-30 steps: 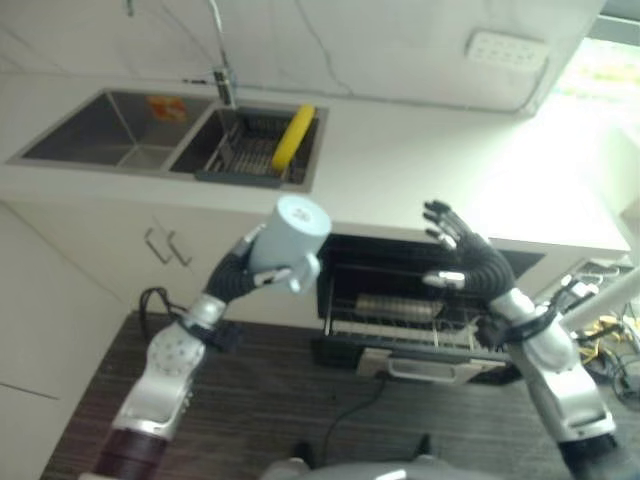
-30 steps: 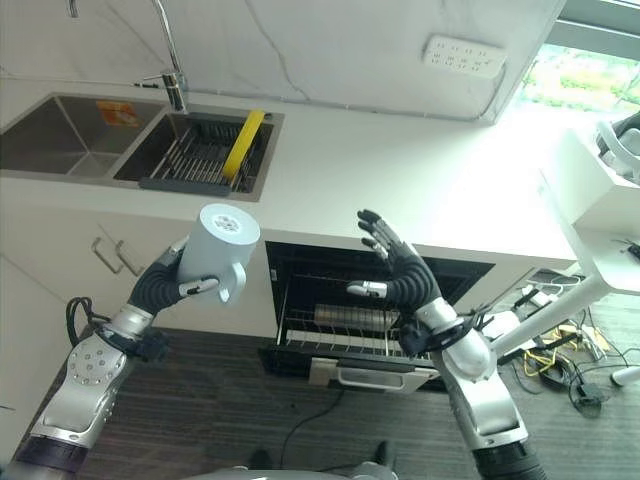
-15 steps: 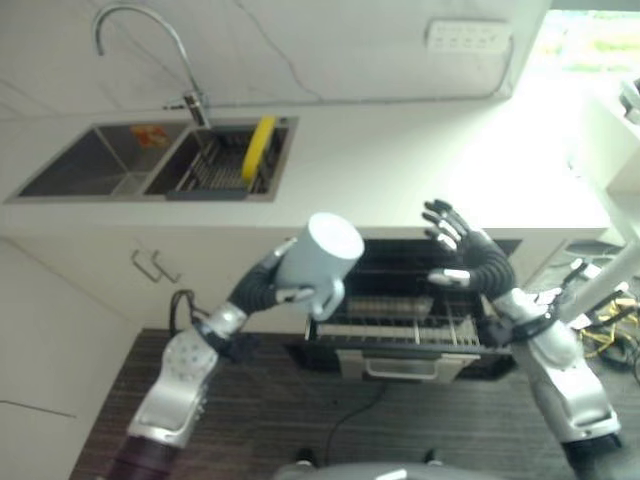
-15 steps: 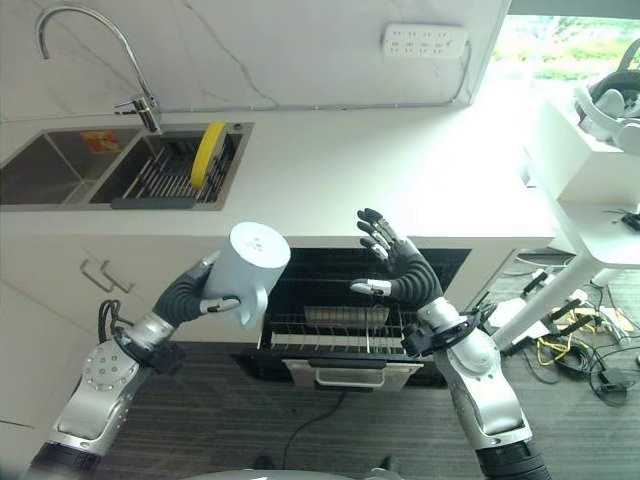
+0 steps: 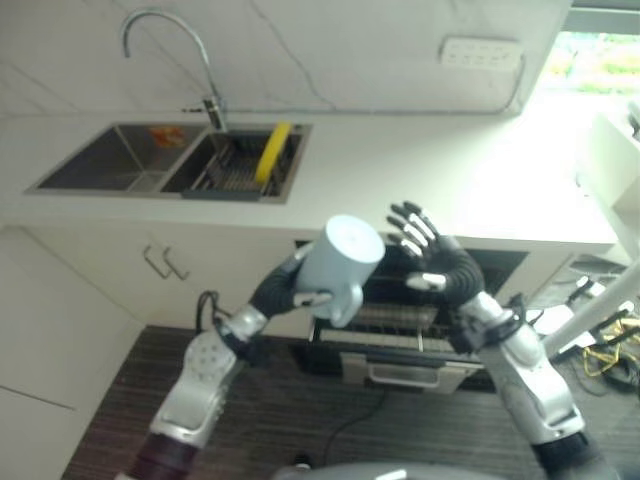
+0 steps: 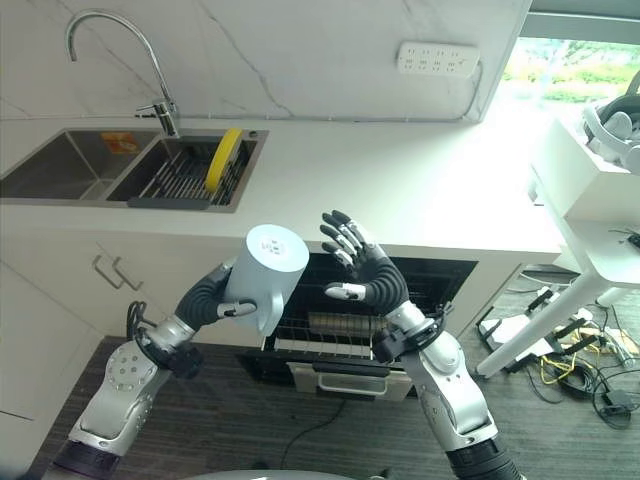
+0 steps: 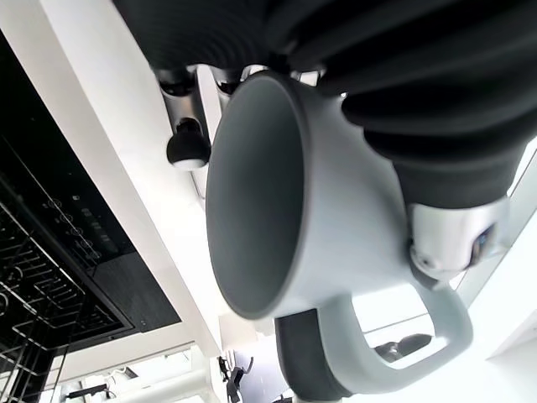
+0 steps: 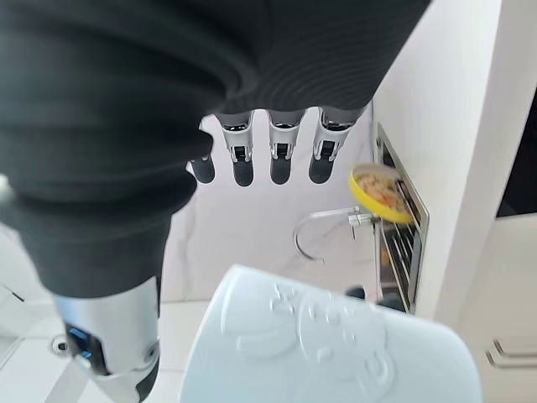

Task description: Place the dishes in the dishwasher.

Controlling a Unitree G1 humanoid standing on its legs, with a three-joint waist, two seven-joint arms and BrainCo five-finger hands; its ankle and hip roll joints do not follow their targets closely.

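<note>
My left hand is shut on a pale blue-grey mug, held in the air with its base turned up and its handle low, in front of the open dishwasher. The left wrist view looks into the mug's empty mouth, with the hand curled round its body. My right hand is open with fingers spread, just right of the mug and apart from it. Its wrist view shows straight fingers above the mug's embossed side. A yellow plate stands on edge in the sink rack.
The dishwasher's wire rack is pulled out below the white counter. A double sink with a curved tap sits to the left. Cupboard doors with handles are under the sink. A white stand is at the right.
The camera has shifted. My left hand has carried the mug right, toward my right hand, and the gap between them has narrowed.
</note>
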